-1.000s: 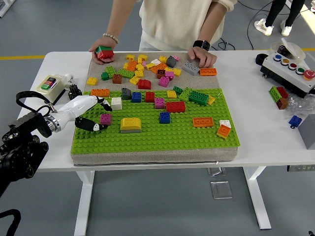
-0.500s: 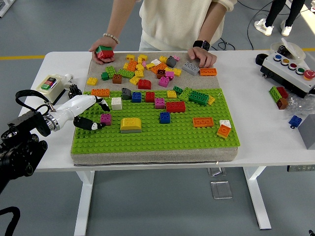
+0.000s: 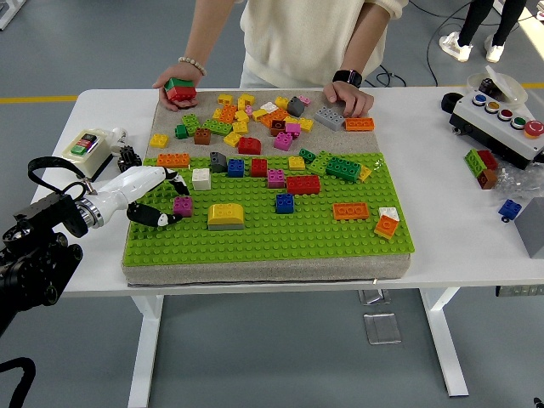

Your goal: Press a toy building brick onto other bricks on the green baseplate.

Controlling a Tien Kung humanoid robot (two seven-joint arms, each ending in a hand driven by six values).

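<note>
We see the robot's white left hand low over the left side of the studded green baseplate, fingers loosely curled around a small magenta toy brick standing on it. Right of it sits a yellow domed brick.

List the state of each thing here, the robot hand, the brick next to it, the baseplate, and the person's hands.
Left hand: over the baseplate's left edge, fingers around the magenta brick.
Magenta brick: upright on the baseplate, between the fingers.
Green baseplate: flat on the table, scattered bricks standing on it.
Person's hand: holding a red and green brick.
Person's other hand: resting by the grey brick.
</note>
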